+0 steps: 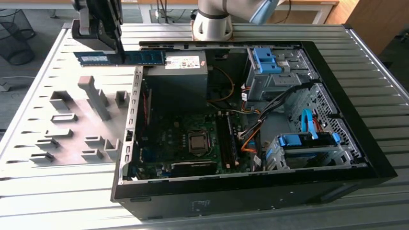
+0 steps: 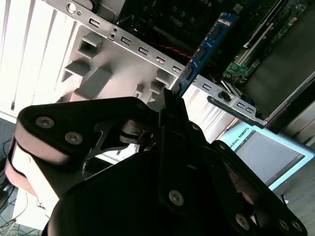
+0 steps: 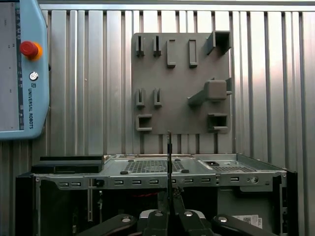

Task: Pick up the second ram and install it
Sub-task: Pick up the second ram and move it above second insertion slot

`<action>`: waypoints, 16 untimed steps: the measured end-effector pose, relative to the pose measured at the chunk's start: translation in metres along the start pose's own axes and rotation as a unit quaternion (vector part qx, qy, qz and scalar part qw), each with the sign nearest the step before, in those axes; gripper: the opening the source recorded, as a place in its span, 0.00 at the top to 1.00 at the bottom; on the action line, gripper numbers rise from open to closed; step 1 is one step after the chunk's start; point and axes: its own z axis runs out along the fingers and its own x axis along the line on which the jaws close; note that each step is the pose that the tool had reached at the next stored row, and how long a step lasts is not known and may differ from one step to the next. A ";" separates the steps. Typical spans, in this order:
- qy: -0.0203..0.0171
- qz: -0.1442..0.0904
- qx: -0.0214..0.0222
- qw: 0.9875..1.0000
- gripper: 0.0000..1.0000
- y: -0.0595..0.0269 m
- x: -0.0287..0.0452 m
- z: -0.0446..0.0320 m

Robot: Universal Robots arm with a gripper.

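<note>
The gripper, clamped on the second ram, holds it over the computer case's far rim at the exterior view's left; the carry is in hand, and seating likely calls for alignment with the memory slots.

Pincer, second wrist view: matte black, rounded link plates, flat narrow fingers, silver screw heads dotting my joints. At the exterior view's top centre, my base joint is a silver-grey cylinder. A pale blue cap sits beside it.
</note>
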 end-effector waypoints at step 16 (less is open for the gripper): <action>0.000 0.000 0.000 1.000 0.86 -0.0233 -0.0007 -0.0005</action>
